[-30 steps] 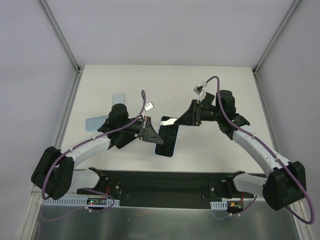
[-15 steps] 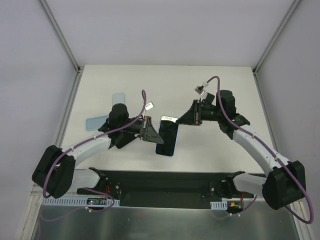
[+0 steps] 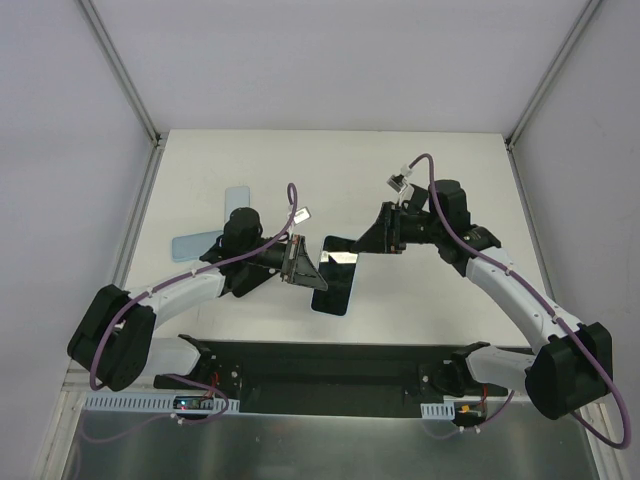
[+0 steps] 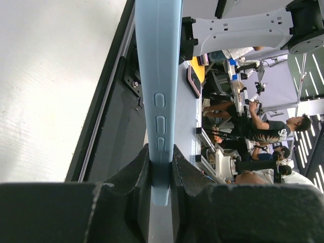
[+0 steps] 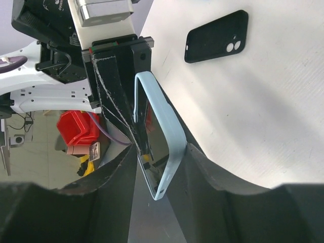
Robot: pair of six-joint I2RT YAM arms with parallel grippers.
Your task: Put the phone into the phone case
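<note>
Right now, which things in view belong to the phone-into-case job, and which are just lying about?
Job:
- phone case, clamped edge-on in the left pincer
- phone
- right pincer, flanking the case's end

Lying about:
- far pale blue slab
- near pale blue slab
- black case on the table

It was a robotics lab: 2 arms (image 3: 170,292) stood bolted to a black base plate (image 3: 330,372) at a white table (image 3: 250,170), boxed in by pale panels (image 3: 330,60) on aluminium struts (image 3: 120,72). Beyond, people (image 4: 263,129) sat among other equipment, and a red bin (image 5: 78,127) stood on the floor.
</note>
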